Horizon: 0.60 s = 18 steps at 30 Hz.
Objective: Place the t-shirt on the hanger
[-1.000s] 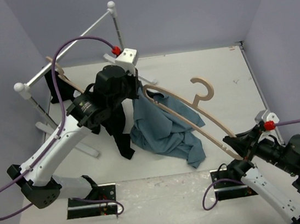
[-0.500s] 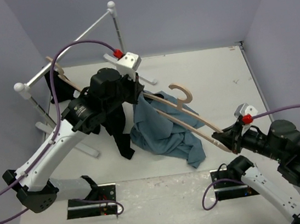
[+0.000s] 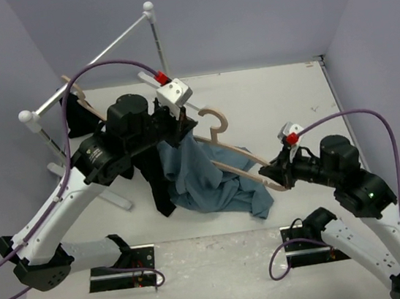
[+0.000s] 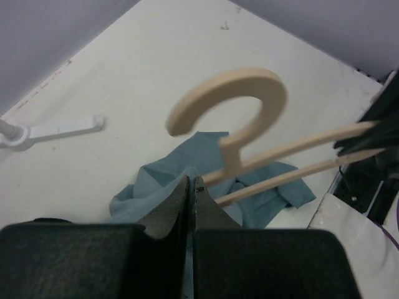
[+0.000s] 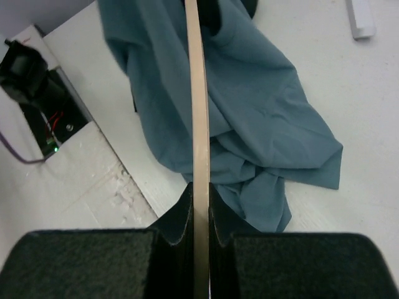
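- At centre frame in the overhead view, your left gripper [image 3: 179, 128] is pressed shut on the t-shirt [image 3: 208, 181], pinching its top edge while the fabric drapes below.
- Your right gripper [image 3: 276, 175] clamps the hanger [image 5: 196, 93] tip. The hanger's long axis runs up-left into the shirt.

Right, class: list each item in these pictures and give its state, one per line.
t-shirt: partly lifted, rest crumpled on the table
hanger: held off the table by one end
left tool: shut on the t-shirt
right tool: shut on the hanger
black garment: hanging from the rack
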Each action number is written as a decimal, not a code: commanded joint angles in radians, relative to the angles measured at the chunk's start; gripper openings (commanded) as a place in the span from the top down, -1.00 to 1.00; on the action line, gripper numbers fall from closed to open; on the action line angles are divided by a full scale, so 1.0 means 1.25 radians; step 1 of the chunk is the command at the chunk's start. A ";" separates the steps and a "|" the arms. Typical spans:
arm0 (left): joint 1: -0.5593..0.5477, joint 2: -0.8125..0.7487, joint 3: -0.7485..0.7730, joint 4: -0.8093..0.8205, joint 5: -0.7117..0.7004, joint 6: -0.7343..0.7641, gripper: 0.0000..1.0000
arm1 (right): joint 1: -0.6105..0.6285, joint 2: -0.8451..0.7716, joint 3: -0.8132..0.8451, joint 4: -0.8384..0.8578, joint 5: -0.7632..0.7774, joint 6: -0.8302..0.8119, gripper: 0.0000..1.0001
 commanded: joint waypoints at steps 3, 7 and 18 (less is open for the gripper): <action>0.001 -0.004 0.052 0.056 0.075 0.030 1.00 | 0.001 -0.104 -0.054 0.239 0.448 0.198 1.00; 0.001 0.017 0.069 0.106 -0.111 0.023 1.00 | 0.001 -0.212 -0.043 0.160 0.568 0.199 1.00; 0.001 0.204 0.176 0.238 -0.331 0.039 1.00 | 0.002 -0.249 0.018 -0.062 0.287 0.128 1.00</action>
